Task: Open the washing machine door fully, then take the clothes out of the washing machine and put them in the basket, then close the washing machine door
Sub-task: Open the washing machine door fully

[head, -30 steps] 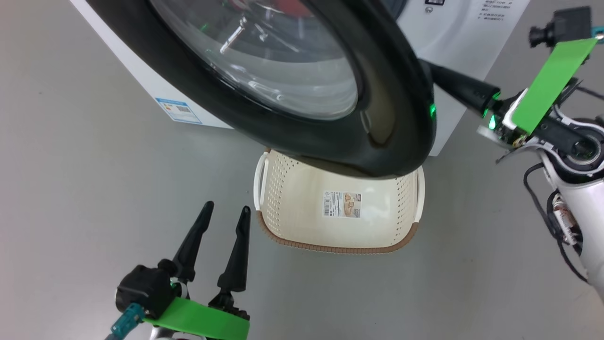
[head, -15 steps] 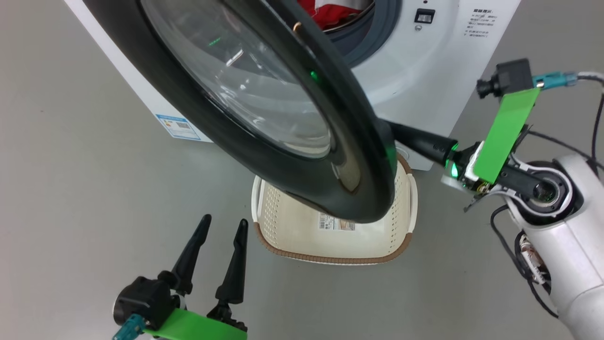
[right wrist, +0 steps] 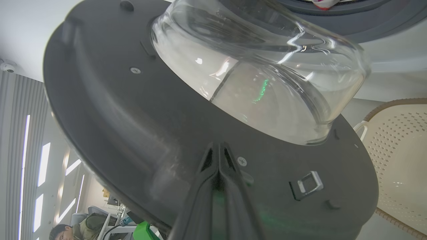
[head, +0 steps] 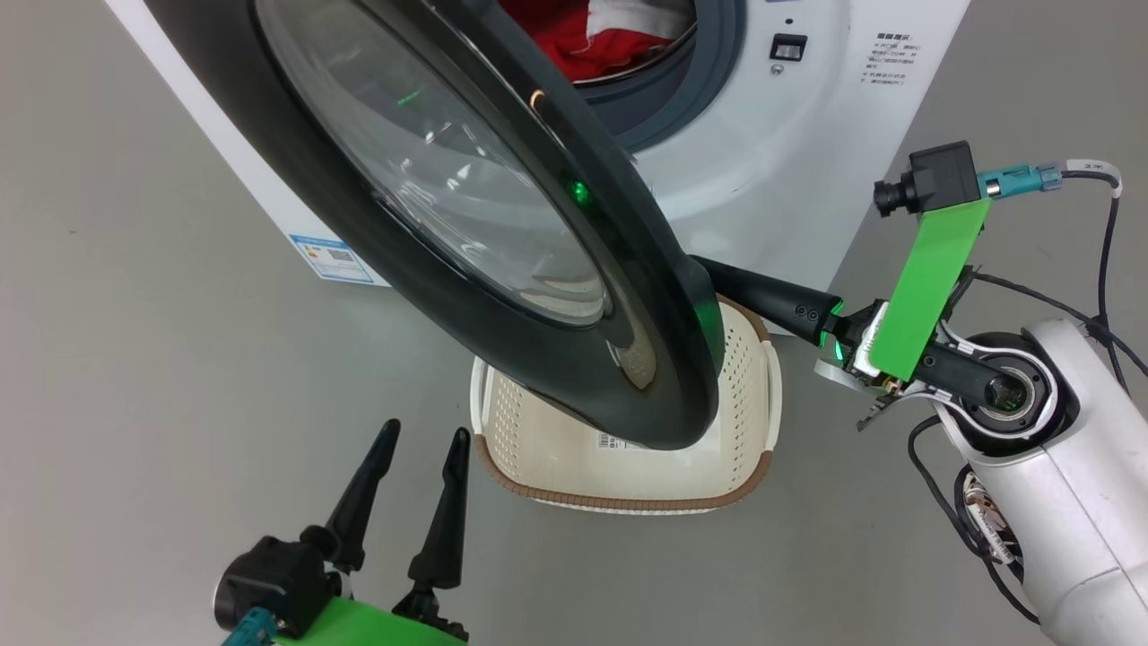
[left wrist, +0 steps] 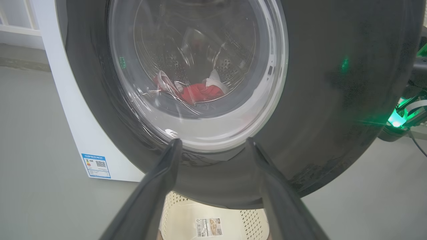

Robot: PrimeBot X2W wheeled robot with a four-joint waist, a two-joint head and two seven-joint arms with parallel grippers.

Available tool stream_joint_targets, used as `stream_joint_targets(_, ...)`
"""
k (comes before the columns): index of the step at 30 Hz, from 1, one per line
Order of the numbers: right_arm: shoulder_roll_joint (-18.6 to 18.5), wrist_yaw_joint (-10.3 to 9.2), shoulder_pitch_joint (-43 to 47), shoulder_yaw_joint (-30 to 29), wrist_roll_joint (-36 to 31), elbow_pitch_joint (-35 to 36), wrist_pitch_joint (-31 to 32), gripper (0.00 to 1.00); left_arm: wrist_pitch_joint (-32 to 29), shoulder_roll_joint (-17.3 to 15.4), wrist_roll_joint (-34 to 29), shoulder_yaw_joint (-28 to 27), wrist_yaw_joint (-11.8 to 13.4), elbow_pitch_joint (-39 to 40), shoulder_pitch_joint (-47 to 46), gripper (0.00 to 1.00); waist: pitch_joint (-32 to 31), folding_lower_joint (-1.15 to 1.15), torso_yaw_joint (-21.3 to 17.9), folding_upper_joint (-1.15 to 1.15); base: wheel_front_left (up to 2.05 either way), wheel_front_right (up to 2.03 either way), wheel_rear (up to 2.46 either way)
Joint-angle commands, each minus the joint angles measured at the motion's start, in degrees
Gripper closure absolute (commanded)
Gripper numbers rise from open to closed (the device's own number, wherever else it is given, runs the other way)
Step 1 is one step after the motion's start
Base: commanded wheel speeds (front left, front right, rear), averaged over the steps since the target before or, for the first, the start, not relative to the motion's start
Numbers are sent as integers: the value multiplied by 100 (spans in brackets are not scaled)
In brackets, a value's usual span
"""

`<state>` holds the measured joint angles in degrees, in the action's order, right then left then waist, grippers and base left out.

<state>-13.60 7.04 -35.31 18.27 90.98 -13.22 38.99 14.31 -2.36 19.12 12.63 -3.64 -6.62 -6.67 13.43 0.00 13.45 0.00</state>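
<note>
**Figure: door-opening stage, three views.** The washing machine door [head: 466,224] stands partway open. It sweeps from the upper left of the head view down to the centre and overhangs the basket [head: 628,502]. The basket sits on the floor [head: 134,404] directly below the drum mouth of the washing machine [head: 762,161], a position judged to keep the transfer of garments short.

The right hand [right wrist: 218,148] enters from the right edge of the head view and passes behind the door. Its fingers are pressed together and grip nothing. In the right wrist view the joined tips appear to rest on the door's dark inner face, below the glass bowl [right wrist: 260,73] and just beside a screw [right wrist: 241,161]. This looks like a pushing contact rather than a grasp, suited to swinging the door wider.

The left hand [head: 425,429], at the lower left of the head view, has its fingers spread and holds nothing. It sits well apart from the door, presumably held back until the opening is clear.

The clothes [head: 619,36], red with white, lie inside the drum at the top centre, behind the grey rubber ring [head: 708,81]. Nothing has been removed yet, and the door is judged not fully open.
</note>
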Motion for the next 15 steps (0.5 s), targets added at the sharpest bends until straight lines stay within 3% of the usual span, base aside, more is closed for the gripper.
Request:
stream_joint_targets(1,96,45,53,34,-130,151,-82,72,69,-52,-33,-206,-45,143,23,0,-3,0,-13,0,0,0,0)
stream_joint_targets(3,87,45,44,32,-226,114,-192,56,69,-52,-32,-216,-53,148,20,0,-2,0,-27,0,0,0,0)
stream_joint_targets(6,67,45,48,37,-333,71,-371,5,69,-52,-28,-231,-67,149,10,0,-5,0,-49,0,0,0,0)
stream_joint_targets(7,58,45,58,22,-361,50,-454,0,69,-52,-28,-237,-73,143,7,0,-9,0,-58,0,0,0,0)
stream_joint_targets(15,-120,45,326,72,-590,-89,-1094,0,69,-52,3,-366,-124,77,25,0,-64,0,-175,0,0,0,0)
